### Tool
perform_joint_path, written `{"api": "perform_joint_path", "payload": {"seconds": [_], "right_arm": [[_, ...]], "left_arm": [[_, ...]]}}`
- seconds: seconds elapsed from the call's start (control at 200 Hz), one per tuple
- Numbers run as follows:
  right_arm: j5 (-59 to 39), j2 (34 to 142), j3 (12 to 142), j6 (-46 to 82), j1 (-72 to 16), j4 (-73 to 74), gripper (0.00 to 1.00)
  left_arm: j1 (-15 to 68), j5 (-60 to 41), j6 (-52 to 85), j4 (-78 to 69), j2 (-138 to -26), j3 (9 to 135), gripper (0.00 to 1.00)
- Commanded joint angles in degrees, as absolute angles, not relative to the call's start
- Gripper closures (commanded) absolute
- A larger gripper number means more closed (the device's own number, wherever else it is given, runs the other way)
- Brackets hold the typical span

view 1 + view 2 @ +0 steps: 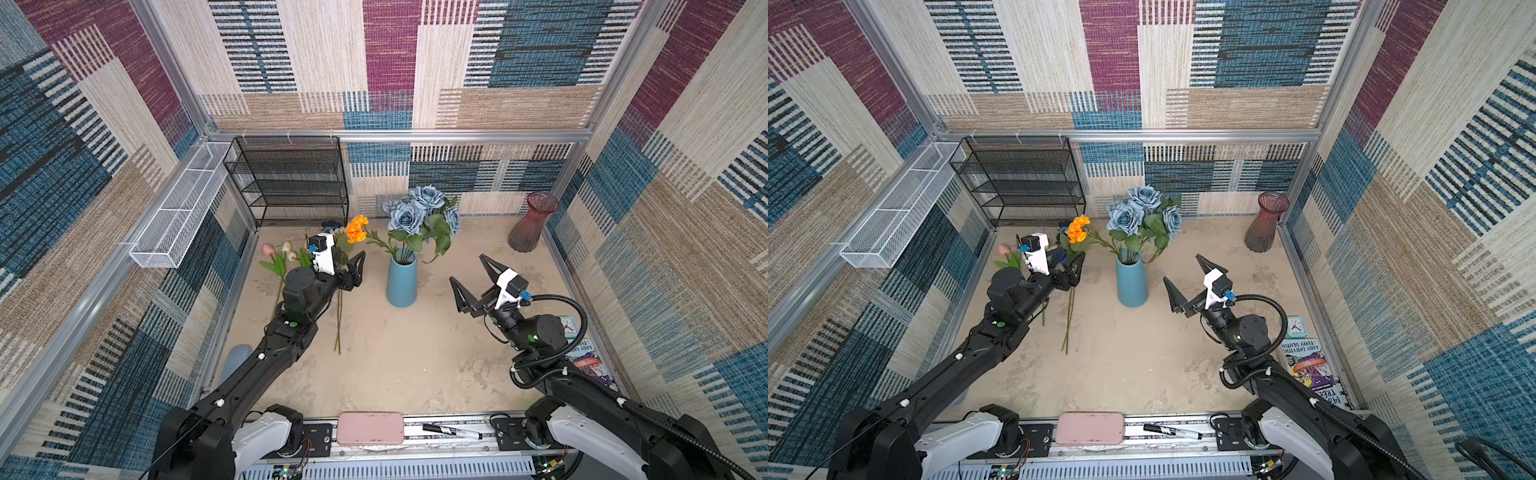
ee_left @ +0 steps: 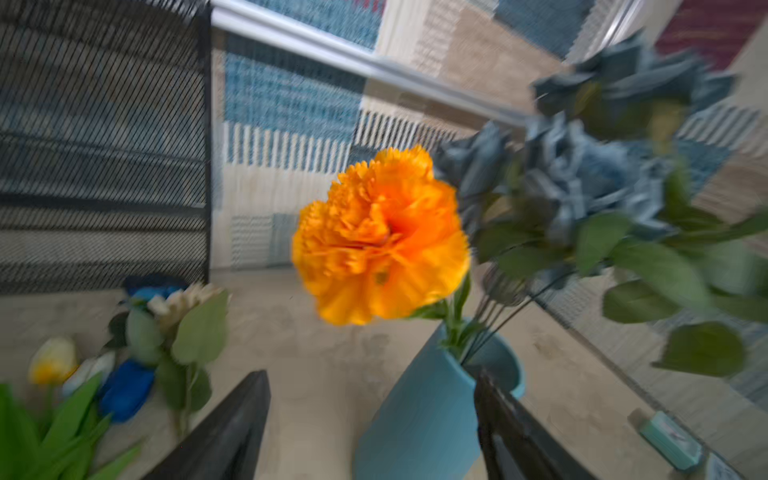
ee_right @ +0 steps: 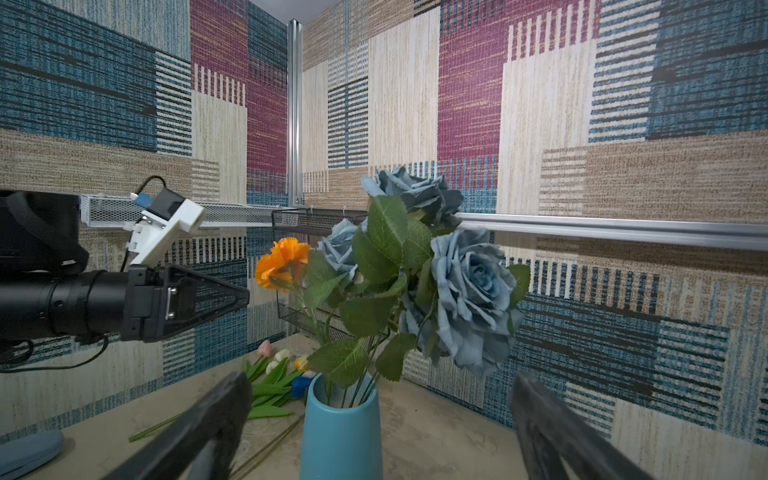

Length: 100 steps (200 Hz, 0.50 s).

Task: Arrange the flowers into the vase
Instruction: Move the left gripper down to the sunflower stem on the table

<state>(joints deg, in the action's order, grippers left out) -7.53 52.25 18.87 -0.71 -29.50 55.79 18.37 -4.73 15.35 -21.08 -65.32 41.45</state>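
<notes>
Left of centre, with left gripper (image 1: 358, 270) spread-fingered beside the orange carnation (image 1: 357, 227) leaning out of the blue vase (image 1: 402, 282) (right gripper (image 1: 466, 268) also agape, tulips (image 1: 276, 249) lying far left), risks snagging the bloom and toppling it out.

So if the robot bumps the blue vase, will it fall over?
It might. The blue vase is tall and narrow, and the blue roses spread wide above its mouth, so it looks top-heavy. The orange flower leans out sideways, which could pull it that way.
</notes>
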Motion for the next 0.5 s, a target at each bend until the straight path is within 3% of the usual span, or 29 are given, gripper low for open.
{"api": "perform_joint_path", "payload": {"seconds": [0.0,0.14,0.225,0.28,0.381,0.496], "right_arm": [[-8.68,51.87,17.33,1.55,-29.52,57.04,0.00],[-8.31,51.36,15.18,2.37,-29.53,56.96,0.00],[-8.17,51.27,14.62,2.38,-29.53,56.87,0.00],[-8.26,51.03,14.46,2.25,-29.53,56.82,0.00],[-8.27,50.58,13.70,1.63,-29.63,57.10,0.00],[-7.67,49.81,11.80,2.00,-29.62,57.87,0.00]], "left_arm": [[16.52,0.17,17.42,-1.56,-69.50,45.49,0.29],[16.17,-1.89,16.05,2.35,-75.80,48.14,0.34],[15.74,-1.35,16.13,5.00,-80.02,50.38,0.47],[15.69,-0.40,15.59,7.18,-83.18,52.48,0.49],[15.06,0.66,14.32,14.55,-90.70,58.86,0.51],[14.94,2.11,12.57,23.74,-98.96,67.27,0.61]]}}
